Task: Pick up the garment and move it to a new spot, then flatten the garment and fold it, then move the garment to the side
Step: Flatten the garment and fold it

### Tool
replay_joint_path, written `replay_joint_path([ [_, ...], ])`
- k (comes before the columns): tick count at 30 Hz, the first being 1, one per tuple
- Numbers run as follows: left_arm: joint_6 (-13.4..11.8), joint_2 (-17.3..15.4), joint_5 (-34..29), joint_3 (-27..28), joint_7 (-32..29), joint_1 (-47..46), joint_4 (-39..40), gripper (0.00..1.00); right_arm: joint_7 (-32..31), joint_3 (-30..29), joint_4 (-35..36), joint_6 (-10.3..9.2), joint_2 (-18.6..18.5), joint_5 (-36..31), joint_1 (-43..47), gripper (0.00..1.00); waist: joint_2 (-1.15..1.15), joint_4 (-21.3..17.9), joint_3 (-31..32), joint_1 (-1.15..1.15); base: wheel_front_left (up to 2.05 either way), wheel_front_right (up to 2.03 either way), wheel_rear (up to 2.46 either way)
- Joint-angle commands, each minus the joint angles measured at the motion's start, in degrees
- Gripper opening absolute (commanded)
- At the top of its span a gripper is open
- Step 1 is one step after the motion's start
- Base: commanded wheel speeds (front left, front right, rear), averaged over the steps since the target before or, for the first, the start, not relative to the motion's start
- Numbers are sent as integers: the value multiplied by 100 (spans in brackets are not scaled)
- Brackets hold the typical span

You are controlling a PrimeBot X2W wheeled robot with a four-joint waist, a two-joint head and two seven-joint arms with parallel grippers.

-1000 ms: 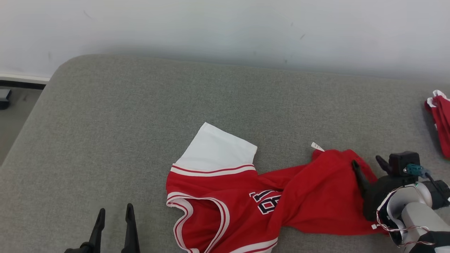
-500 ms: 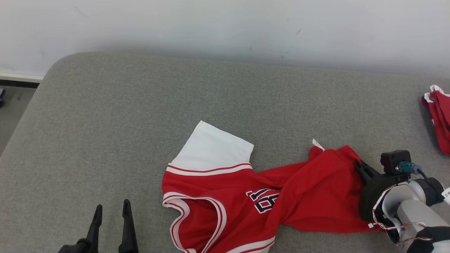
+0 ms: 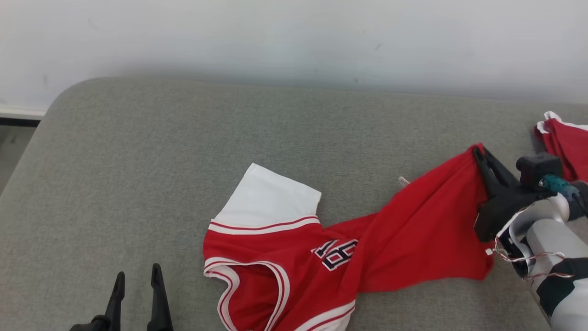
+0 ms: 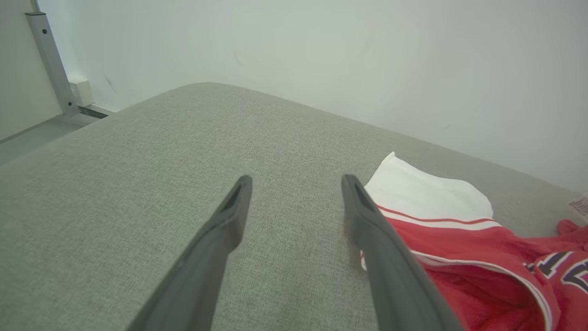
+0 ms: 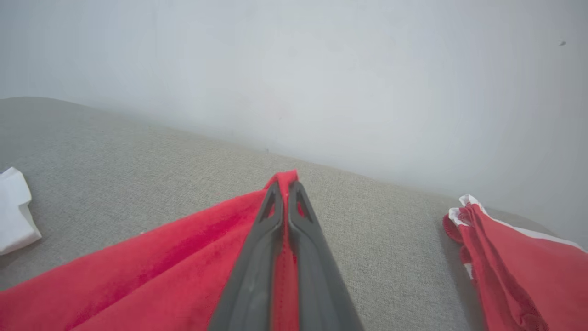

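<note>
The garment [image 3: 349, 248] is a red jersey with white trim, a white panel and dark numerals, lying crumpled on the grey cushion [image 3: 183, 151]. My right gripper [image 3: 480, 154] is shut on the garment's red right-hand edge and holds that corner lifted off the cushion. The right wrist view shows the red cloth [image 5: 183, 271] pinched between the closed fingers [image 5: 262, 248] of that gripper [image 5: 285, 186]. My left gripper [image 3: 137, 278] stands open at the lower left, clear of the cloth; in its wrist view the gripper [image 4: 296, 181] has the garment [image 4: 464, 243] just to its right.
A second red and white garment [image 3: 562, 142] lies bunched at the cushion's right end, also seen as red cloth [image 5: 514, 266] in the right wrist view. A pale wall [image 3: 294, 41] runs behind the cushion. The floor [image 3: 14, 142] shows past the left edge.
My right gripper has shut on the garment's right edge and raised it up and back, stretching the red cloth. The camera has shifted a little. The left gripper has stayed open.
</note>
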State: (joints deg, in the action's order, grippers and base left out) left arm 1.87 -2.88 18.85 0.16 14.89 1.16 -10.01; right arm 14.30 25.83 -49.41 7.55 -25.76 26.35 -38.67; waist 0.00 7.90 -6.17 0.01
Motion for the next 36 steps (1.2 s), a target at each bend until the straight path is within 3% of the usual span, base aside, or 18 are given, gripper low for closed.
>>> replay_joint_path([
  [1, 4, 0, 47, 34, 30, 55, 2, 100, 66, -72, 126, -15, -2, -64, -24, 0, 0, -141, 89, -1, 0, 0, 0],
  [11, -15, 1, 54, 67, 27, 248, -37, 100, 92, -741, 1783, -15, -12, -210, 1043, 0, 0, -599, 281, -1, 0, 0, 0],
  [16, -22, 0, 79, 72, 25, 365, -60, 100, 94, -1319, 3032, -15, 37, -297, 2455, 0, 0, -853, 376, -1, 0, 0, 0],
  [20, 12, 1, 68, 121, 25, 384, -86, 100, 93, -1678, 3641, -15, 130, -326, 3412, 0, 0, -1004, 415, -1, 0, 0, 0],
  [25, 52, 1, 52, 116, 25, 377, -142, 100, 94, -1853, 3876, -15, 260, -332, 4304, 0, 0, -1136, 418, -1, 0, 0, 0],
  [30, 77, 1, 55, 107, 25, 324, -205, 100, 94, -1842, 3631, -15, 424, -315, 4710, 0, 0, -1210, 405, -1, 0, 0, 0],
  [31, 92, 0, 45, 96, 25, 325, -226, 100, 94, -1826, 3547, -15, 445, -346, 4724, 23, 0, -1218, 407, -1, 0, 0, 0],
  [32, 101, 0, 35, 92, 25, 322, -239, 100, 95, -1825, 3525, -15, 458, -390, 4703, 75, 0, -1222, 411, -1, 0, 0, 0],
  [33, 96, 0, 28, 91, 25, 320, -250, 100, 95, -1835, 3507, -15, 497, -380, 4691, 100, 0, -1226, 418, -1, 0, 0, 0],
  [36, 106, 1, 14, 113, 25, 330, -262, 100, 94, -1968, 3672, -15, 565, -424, 4668, 100, 0, -1237, 435, -1, 0, 0, 0],
])
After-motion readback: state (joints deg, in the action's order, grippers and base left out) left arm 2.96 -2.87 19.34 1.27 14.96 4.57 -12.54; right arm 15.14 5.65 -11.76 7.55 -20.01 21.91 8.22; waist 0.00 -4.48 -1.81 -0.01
